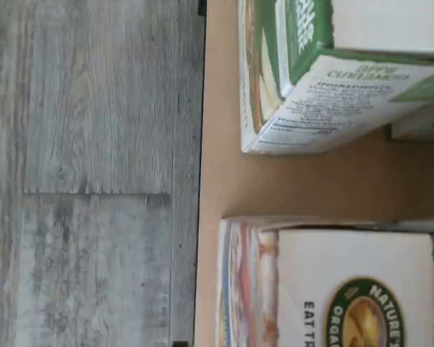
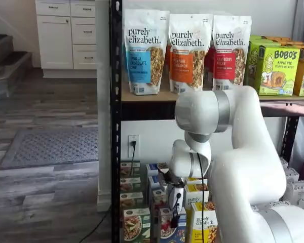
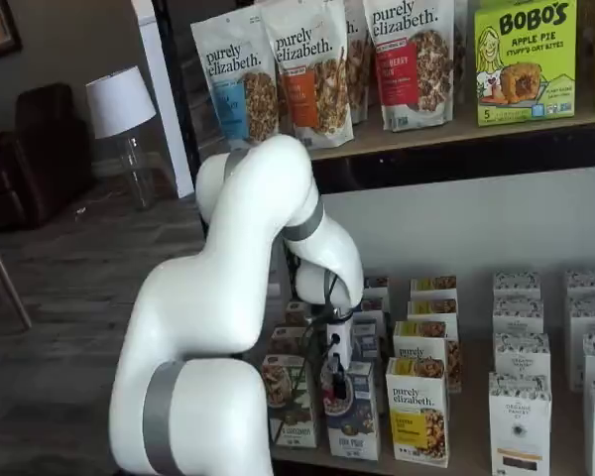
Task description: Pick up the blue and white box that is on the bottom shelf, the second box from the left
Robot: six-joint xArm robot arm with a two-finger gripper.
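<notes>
In the wrist view, the camera is looking down on the front edge of the bottom shelf [image 1: 217, 173], a tan board with grey wood-look flooring [image 1: 87, 173] lying beyond it. Two boxes are standing on the board with a bare strip between them: the green box [image 1: 311, 79], showing its ingredients panel, and the blue and white box [image 1: 333, 289], showing a white top with a round gold-and-green seal. In a shelf view, the white arm [image 2: 243, 167] is reaching down in front of the rack, and the gripper [image 2: 175, 215] is hanging just in front of the blue and white box [image 2: 167, 228], which is sitting in the front row between the green box [image 2: 136, 225] and a yellow box [image 2: 205, 225]. In a shelf view, the gripper [image 3: 335, 382] is hovering right in front of the blue and white box [image 3: 359, 421]; its black fingers are showing too small to make out a gap, though the jaws are standing apart and nothing is clamped between them.
</notes>
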